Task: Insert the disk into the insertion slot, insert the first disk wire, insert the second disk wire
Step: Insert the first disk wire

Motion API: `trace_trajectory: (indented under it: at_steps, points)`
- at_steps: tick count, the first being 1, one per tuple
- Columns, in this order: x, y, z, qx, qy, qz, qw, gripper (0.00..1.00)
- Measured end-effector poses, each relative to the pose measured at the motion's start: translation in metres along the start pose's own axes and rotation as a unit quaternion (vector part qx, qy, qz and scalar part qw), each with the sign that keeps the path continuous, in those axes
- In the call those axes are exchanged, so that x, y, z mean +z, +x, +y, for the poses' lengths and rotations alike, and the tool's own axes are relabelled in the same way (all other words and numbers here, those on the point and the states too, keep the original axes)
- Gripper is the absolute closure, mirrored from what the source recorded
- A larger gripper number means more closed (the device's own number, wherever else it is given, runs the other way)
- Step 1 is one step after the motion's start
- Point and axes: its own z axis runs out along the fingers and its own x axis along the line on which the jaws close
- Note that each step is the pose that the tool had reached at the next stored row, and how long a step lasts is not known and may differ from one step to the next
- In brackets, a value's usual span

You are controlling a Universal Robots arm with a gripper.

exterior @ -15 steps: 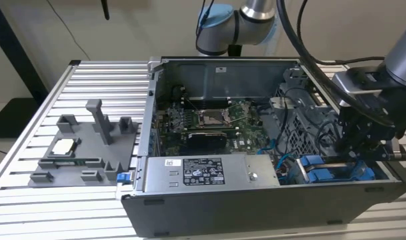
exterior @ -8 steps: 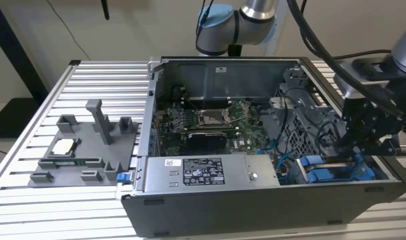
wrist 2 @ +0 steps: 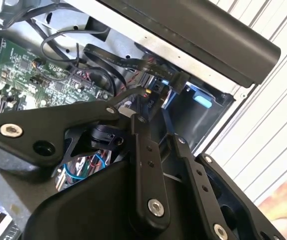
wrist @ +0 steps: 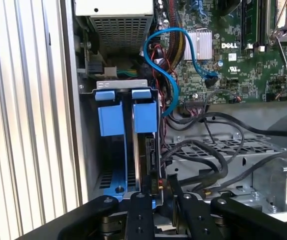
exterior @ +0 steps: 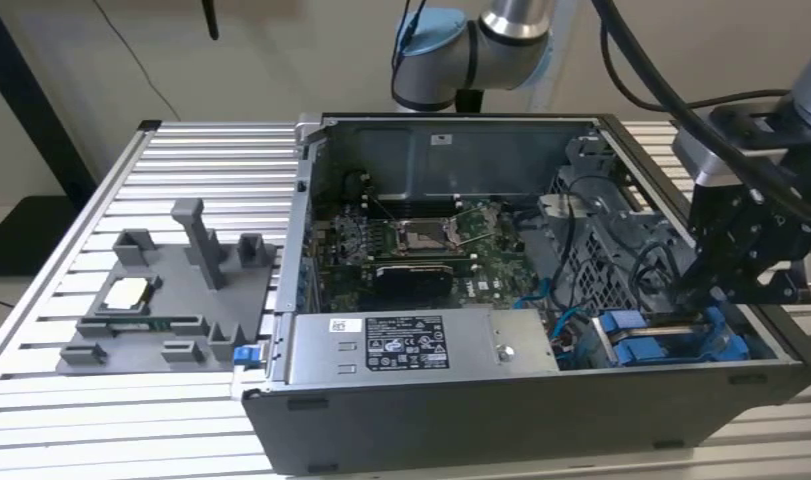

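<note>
One relation matters: the disk lies directly ahead of the gripper, touching or almost touching its tips. It is already seated on edge in the insertion slot, clipped in its blue carrier. In the first wrist view its visible long axis runs straight away from the claw, in line with the fingers. The blue tabs are at the far end and the dark connector strip sits just ahead of the tips. My read is that the exposed edge points out of the case opening, towards the claw. The claw is narrow, fingers drawn close around what looks like the black plug of a disk wire. The grip itself is partly hidden. In the exterior view the gripper sits low inside the case, just above the disk.
</note>
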Motion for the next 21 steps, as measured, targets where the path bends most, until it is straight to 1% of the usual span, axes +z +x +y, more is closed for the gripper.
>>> trace_trajectory:
  at_steps: [6,11,13,17,21]
  points:
    - [-0.0028,-0.0004,-0.0012,0.000,-0.0009,0.0002,1.0000,0.73]
    - [-0.0030,-0.0008,-0.0068,0.000,-0.0035,0.0004,1.0000,0.73]
    - [-0.0039,-0.0010,-0.0089,0.000,-0.0054,0.0006,1.0000,0.73]
    - [-0.0089,-0.0016,-0.0113,0.001,-0.0110,0.0009,0.9999,0.73]
    - [-0.0134,-0.0020,-0.0123,0.002,-0.0148,0.0010,0.9999,0.73]
